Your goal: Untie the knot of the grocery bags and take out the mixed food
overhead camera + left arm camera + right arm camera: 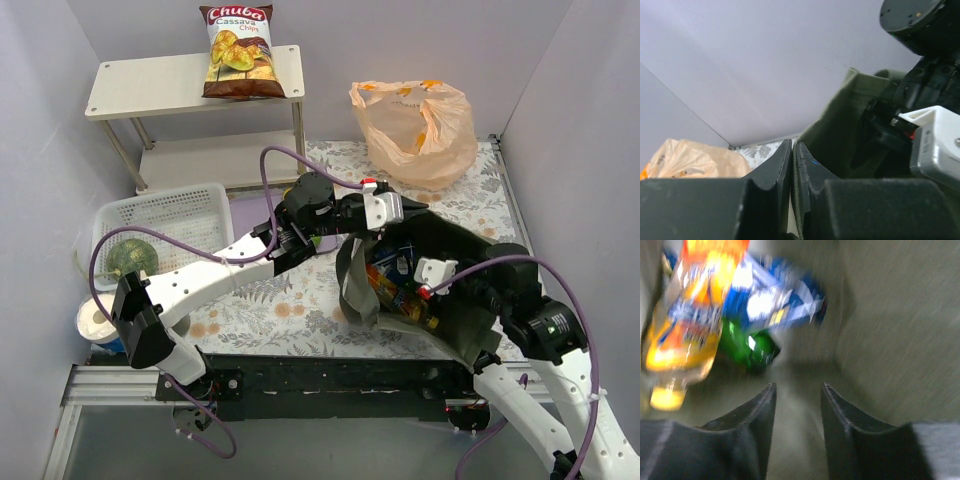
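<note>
Hovering half-open, right hand point(798, 389) inside tote point(890, 315).

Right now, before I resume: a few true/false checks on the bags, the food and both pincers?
1. The chips bag is on the top shelf. True.
2. The right pincer is shut on the orange bottle. False: its jaws stand apart and empty inside the green tote; the bottle lies beyond them.
3. The left pincer is shut. True.
4. The peach plastic bag sits in the white basket. False: it stands on the table at the back right, apart from the basket.
5. A blue snack bag lies in the tote beside the bottle. True.
</note>
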Controlling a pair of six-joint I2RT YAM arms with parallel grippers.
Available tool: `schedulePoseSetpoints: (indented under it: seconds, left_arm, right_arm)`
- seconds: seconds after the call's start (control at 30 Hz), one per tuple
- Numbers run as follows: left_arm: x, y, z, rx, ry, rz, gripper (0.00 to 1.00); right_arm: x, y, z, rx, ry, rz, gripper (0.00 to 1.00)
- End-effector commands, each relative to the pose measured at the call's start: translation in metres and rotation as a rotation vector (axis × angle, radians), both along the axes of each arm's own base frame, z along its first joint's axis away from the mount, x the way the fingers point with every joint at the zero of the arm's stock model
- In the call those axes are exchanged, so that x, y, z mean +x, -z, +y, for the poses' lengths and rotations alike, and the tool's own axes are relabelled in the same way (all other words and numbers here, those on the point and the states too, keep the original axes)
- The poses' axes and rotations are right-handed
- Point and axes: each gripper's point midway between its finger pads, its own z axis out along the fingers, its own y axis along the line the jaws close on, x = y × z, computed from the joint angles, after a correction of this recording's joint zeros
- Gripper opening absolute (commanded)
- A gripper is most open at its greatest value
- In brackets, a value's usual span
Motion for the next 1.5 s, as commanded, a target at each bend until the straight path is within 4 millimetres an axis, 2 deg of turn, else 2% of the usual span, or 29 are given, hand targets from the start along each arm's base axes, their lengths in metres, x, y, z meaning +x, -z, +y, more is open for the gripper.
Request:
schedulePoseSetpoints:
  seconds: [0.0,0.03,0.1,0.17,0.2,0.23,0.3,0.37,0.47,0.6,0.73,0.83,0.9,0.93,0.97,1.0,1.03,1.07,1.1,1.13,1.17,1.2,1.27,1.3,1.33,1.4,1.43,1.47]
  left_arm:
    - [-0.004,-0.107,0.038,-0.291,-0.117,-0.192,0.00]
    - [0.001,-0.103,0.038,-0.288,-0.144,-0.174,0.00]
    - [0.019,-0.093,0.038,-0.274,-0.225,-0.101,0.00]
    - [0.036,-0.092,0.041,-0.273,-0.306,-0.040,0.00]
    - [0.043,-0.081,0.036,-0.248,-0.326,0.013,0.00]
    - [0.046,-0.083,0.037,-0.252,-0.341,0.034,0.00]
    - [0.057,-0.075,0.037,-0.238,-0.393,0.099,0.00]
    - [0.063,-0.074,0.039,-0.244,-0.424,0.141,0.00]
    - [0.077,-0.066,0.042,-0.248,-0.482,0.223,0.00]
    - [0.081,-0.054,0.042,-0.233,-0.482,0.257,0.00]
    - [0.084,-0.043,0.038,-0.208,-0.475,0.296,0.00]
    - [0.090,-0.032,0.036,-0.186,-0.481,0.315,0.00]
    - [0.093,-0.025,0.033,-0.171,-0.486,0.328,0.00]
    - [0.097,-0.024,0.034,-0.169,-0.494,0.331,0.00]
    - [0.100,-0.018,0.033,-0.157,-0.500,0.348,0.00]
    - [0.098,-0.018,0.031,-0.150,-0.473,0.350,0.00]
    - [0.102,-0.016,0.033,-0.148,-0.476,0.357,0.00]
    - [0.104,-0.015,0.035,-0.148,-0.478,0.360,0.00]
    - [0.106,-0.013,0.036,-0.150,-0.481,0.364,0.00]
    - [0.111,-0.010,0.039,-0.151,-0.490,0.366,0.00]
    - [0.113,-0.011,0.041,-0.159,-0.490,0.364,0.00]
    - [0.113,-0.011,0.040,-0.163,-0.482,0.370,0.00]
    - [0.119,-0.013,0.043,-0.183,-0.484,0.372,0.00]
    - [0.119,-0.011,0.042,-0.183,-0.472,0.375,0.00]
    - [0.123,-0.007,0.040,-0.179,-0.469,0.385,0.00]
    - [0.126,-0.006,0.038,-0.183,-0.448,0.383,0.00]
    - [0.133,0.003,0.037,-0.173,-0.454,0.397,0.00]
    - [0.136,0.003,0.037,-0.178,-0.450,0.402,0.00]
  right_arm:
    - [0.012,-0.065,0.043,0.272,-0.057,-0.024,0.56]
    - [0.010,-0.066,0.049,0.330,-0.044,0.035,0.59]
    - [0.011,-0.055,0.063,0.386,-0.028,0.190,0.61]
    - [0.004,-0.033,0.076,0.431,0.016,0.401,0.60]
    - [-0.002,-0.028,0.085,0.460,-0.003,0.478,0.60]
    - [-0.006,-0.024,0.089,0.506,0.038,0.558,0.61]
    - [0.001,-0.019,0.093,0.551,0.078,0.579,0.62]
    - [0.005,-0.003,0.091,0.563,0.153,0.620,0.64]
    - [0.023,0.021,0.075,0.558,0.353,0.621,0.65]
    - [0.046,0.042,0.068,0.574,0.516,0.623,0.66]
    - [0.068,0.054,0.076,0.613,0.567,0.625,0.67]
    - [0.081,0.077,0.087,0.629,0.599,0.682,0.77]
    - [0.089,0.092,0.086,0.625,0.651,0.695,0.79]
    - [0.093,0.103,0.086,0.610,0.680,0.711,0.77]
    - [0.098,0.105,0.085,0.605,0.694,0.696,0.63]
    - [0.101,0.105,0.086,0.607,0.687,0.690,0.55]
    - [0.104,0.100,0.087,0.610,0.650,0.667,0.44]
    - [0.102,0.094,0.094,0.622,0.594,0.671,0.22]
    - [0.099,0.088,0.096,0.611,0.546,0.663,0.14]
    - [0.097,0.069,0.099,0.625,0.497,0.634,0.07]
    - [0.093,0.060,0.099,0.602,0.441,0.611,0.01]
    - [0.083,0.055,0.095,0.573,0.420,0.616,0.01]
    - [0.073,0.014,0.093,0.566,0.287,0.505,0.01]
    - [0.061,0.007,0.089,0.533,0.255,0.497,0.01]
    - [0.053,-0.027,0.085,0.553,0.200,0.420,0.01]
    - [0.045,-0.054,0.078,0.534,0.157,0.340,0.01]
    - [0.037,-0.066,0.071,0.529,0.162,0.321,0.01]
    - [0.037,-0.095,0.066,0.548,0.165,0.250,0.01]
